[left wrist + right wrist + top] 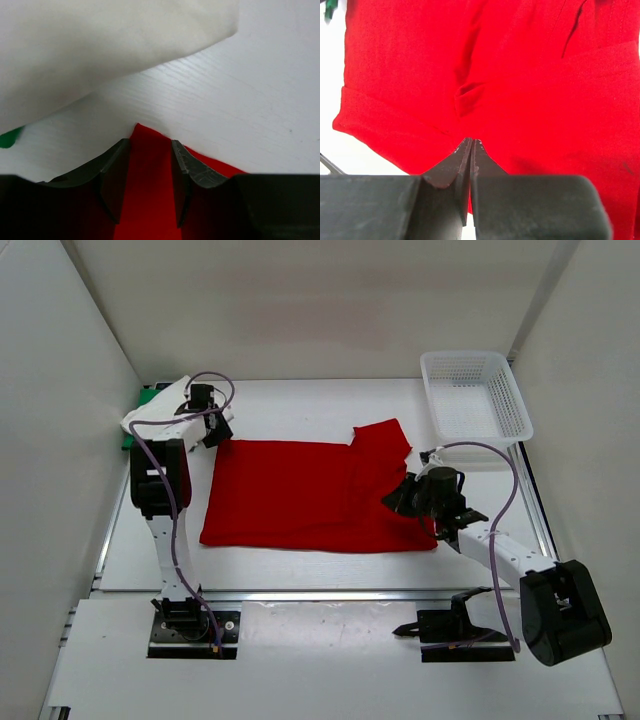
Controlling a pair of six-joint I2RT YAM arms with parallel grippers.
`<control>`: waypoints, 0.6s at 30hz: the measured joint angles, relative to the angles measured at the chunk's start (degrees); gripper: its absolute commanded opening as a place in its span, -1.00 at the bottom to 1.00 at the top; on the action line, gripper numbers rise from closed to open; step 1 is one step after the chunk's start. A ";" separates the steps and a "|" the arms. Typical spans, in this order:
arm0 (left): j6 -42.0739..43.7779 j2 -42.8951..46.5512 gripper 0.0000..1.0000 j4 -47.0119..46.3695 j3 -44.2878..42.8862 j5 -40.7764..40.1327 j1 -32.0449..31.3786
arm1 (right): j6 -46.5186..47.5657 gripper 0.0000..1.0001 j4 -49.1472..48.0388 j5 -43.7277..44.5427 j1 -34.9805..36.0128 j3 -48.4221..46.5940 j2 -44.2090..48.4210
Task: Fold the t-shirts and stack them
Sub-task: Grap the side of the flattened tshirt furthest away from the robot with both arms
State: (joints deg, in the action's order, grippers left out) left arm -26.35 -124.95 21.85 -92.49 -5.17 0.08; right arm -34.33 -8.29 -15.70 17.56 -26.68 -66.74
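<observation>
Nearest the lens, in the right wrist view, we find the two dark fingers of the right tool (471,141) clenched tip to tip. Their points hover above the bright red cloth t-shirt (520,75). We cannot tell whether any fabric is caught between them.

From above, this tool sits at the shirt's right side, just below the sleeve that juts toward the far edge. The red t-shirt lies spread flat in the middle of the white table (300,400), mostly smooth, with a small pucker just ahead of the right tool.

The left tool (150,145) stands released, jaws apart, one finger on each side of the shirt's far left corner. The cloth lies flat between them.

Just beyond that corner, a white soft cloth t-shirt (100,45) lies at the table's far left. A bright green cloth t-shirt (150,393) shows beneath and behind the white one, only partly visible.

A white plastic mesh basket (465,354) stands at the far right corner, apart from the red t-shirt.
</observation>
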 measured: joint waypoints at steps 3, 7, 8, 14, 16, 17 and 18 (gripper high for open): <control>0.46 -0.50 -0.01 1.16 -0.31 -0.61 -0.02 | -0.15 -1.00 -0.37 -0.35 -0.15 0.37 0.11; 0.87 -0.59 -0.04 3.04 -1.14 -0.90 0.52 | -0.20 -1.00 -0.70 -0.96 -0.85 0.39 0.11; 1.14 -0.76 -0.08 3.63 -1.53 -1.07 0.61 | -0.20 -1.00 -0.83 -1.05 -0.94 0.39 0.13; 2.71 -2.49 -0.68 5.49 -4.04 -2.38 0.87 | -0.42 -0.93 -1.25 -1.38 -1.92 0.39 0.87; 2.82 -2.49 -0.84 5.31 -3.87 -2.43 0.92 | -0.48 -0.91 -1.40 -1.40 -2.32 0.39 1.27; 2.80 -2.43 -0.90 4.90 -3.58 -2.40 0.94 | -0.50 -0.90 -1.55 -1.36 -2.49 0.39 1.38; 2.89 -2.21 -1.00 4.26 -3.10 -2.40 0.94 | -0.57 -0.88 -1.70 -1.33 -2.78 0.39 1.40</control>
State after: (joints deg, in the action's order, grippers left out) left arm -23.46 -127.15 26.11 -95.59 -7.57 1.02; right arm -34.89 -10.00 -17.04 14.79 -26.28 -65.34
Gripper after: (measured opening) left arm 0.074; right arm 0.045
